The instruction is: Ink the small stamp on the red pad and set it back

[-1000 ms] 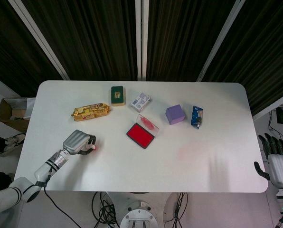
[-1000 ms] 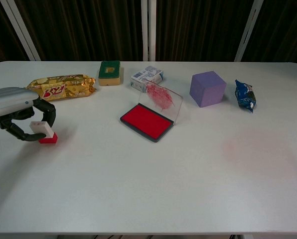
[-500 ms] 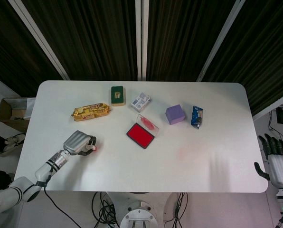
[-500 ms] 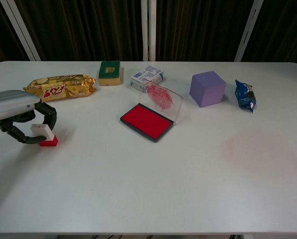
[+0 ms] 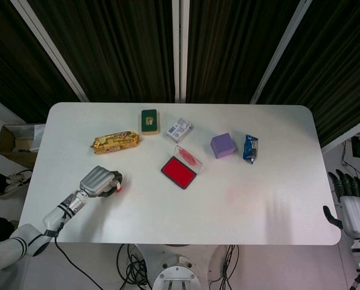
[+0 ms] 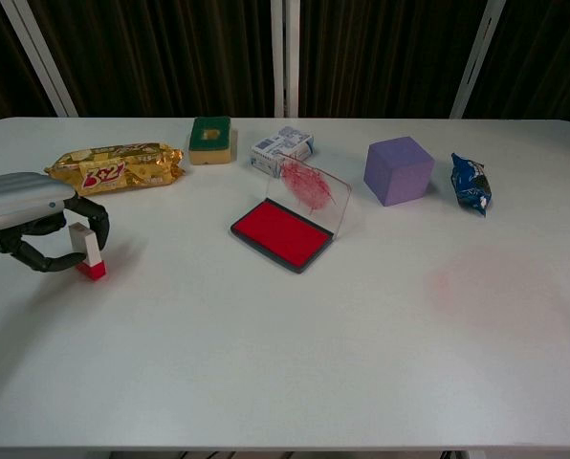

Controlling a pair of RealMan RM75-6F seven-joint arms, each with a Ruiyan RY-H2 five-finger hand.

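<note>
From the chest view we see the left hand (image 6: 32, 220) curled around the small stamp (image 6: 88, 251), which stands upright on the bench (image 6: 285, 363). The head view alone shows the right hand (image 5: 352, 199) (fingers apart, holding nothing). The stamp stood tilted half a second ago. The red pad (image 6: 283, 233) lies open, well apart.

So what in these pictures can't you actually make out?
- Small stamp: its inked face points down at the table, hidden in both views.
- Left hand: in the head view its back covers the fingers; the chest view's edge cuts off the wrist.
- Right hand: only the head view shows it, at the frame's edge.
- Blue packet and white box: print too small.
</note>
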